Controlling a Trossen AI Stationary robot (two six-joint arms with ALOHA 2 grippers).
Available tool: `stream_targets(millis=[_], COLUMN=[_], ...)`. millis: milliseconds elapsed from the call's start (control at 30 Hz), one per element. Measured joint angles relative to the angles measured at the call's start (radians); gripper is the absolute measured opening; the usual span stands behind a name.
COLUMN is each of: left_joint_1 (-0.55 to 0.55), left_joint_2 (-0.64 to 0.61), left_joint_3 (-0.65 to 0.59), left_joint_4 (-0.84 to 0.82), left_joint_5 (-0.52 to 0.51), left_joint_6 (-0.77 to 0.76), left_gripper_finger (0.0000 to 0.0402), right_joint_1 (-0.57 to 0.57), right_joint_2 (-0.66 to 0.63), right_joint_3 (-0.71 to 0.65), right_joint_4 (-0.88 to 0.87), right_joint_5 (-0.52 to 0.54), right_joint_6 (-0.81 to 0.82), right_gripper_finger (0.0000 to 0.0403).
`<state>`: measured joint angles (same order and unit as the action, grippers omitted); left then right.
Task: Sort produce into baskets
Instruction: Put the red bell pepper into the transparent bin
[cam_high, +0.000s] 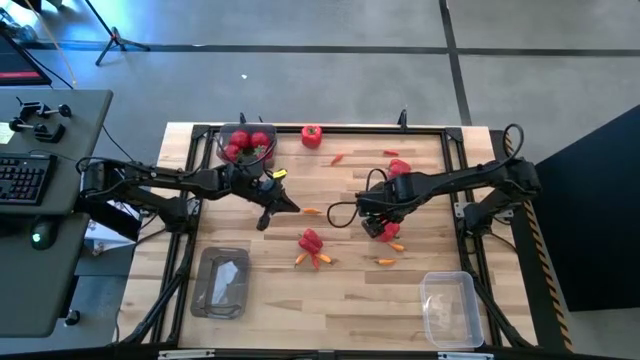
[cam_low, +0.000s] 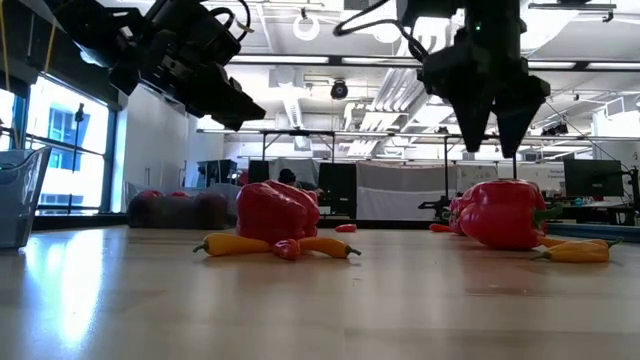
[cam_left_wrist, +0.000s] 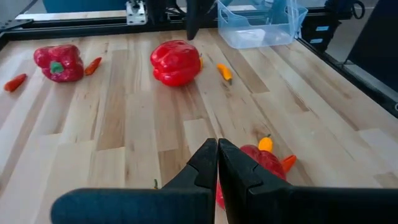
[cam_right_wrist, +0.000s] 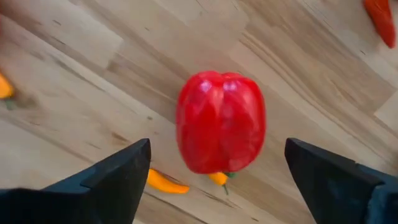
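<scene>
My right pincer (cam_right_wrist: 217, 174) hangs spread wide directly above the red bell pepper (cam_right_wrist: 221, 121) on the bench; it lies between my fingers, short axis across their gap.

Pale wood, glossy peppers, clear plastic

The table (cam_high: 420, 300) is light wooden planks, smooth with a soft sheen; the red bell pepper (cam_right_wrist: 221, 121) has glossy, waxy-looking skin; the basket (cam_high: 450, 308) is clear plastic, as is the far tub (cam_left_wrist: 258, 25); the right gripper (cam_right_wrist: 217, 180) fingers look matt black, perhaps plastic.
</scene>
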<state>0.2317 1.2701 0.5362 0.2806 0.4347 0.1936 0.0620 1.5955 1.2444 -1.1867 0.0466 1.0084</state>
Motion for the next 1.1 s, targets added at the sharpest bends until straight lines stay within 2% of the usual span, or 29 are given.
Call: stream_targets(millis=[167, 733, 833, 933, 1000, 1100], left_joint_1=[0.000, 0.001, 0.001, 0.001, 0.001, 0.011], left_joint_2=[0.000, 0.000, 0.000, 0.000, 0.000, 0.000], left_joint_3=[0.000, 0.000, 0.000, 0.000, 0.000, 0.000], left_joint_4=[-0.008, 0.009, 0.009, 0.009, 0.008, 0.008], left_joint_5=[0.000, -0.001, -0.005, -0.032, -0.067, -0.089], left_joint_6=[0.005, -0.032, -0.027, -0.026, -0.026, -0.021], left_gripper_finger=[0.0000, 0.0000, 0.0000, 0.0000, 0.0000, 0.0000], right_joint_1=[-0.003, -0.018, -0.018, -0.021, -0.024, -0.024], right_joint_2=[0.000, 0.000, 0.000, -0.004, -0.001, 0.005], right_joint_3=[-0.026, -0.249, -0.292, -0.307, -0.291, -0.222], right_joint_4=[0.010, 0.301, 0.369, 0.383, 0.346, 0.211], right_joint_5=[-0.003, -0.024, -0.026, -0.029, -0.031, -0.041], right_joint_6=[-0.007, -0.073, -0.067, -0.067, -0.071, -0.102], right_gripper_finger=[0.0365, 0.0362, 0.0344, 0.0303, 0.0272, 0.0270])
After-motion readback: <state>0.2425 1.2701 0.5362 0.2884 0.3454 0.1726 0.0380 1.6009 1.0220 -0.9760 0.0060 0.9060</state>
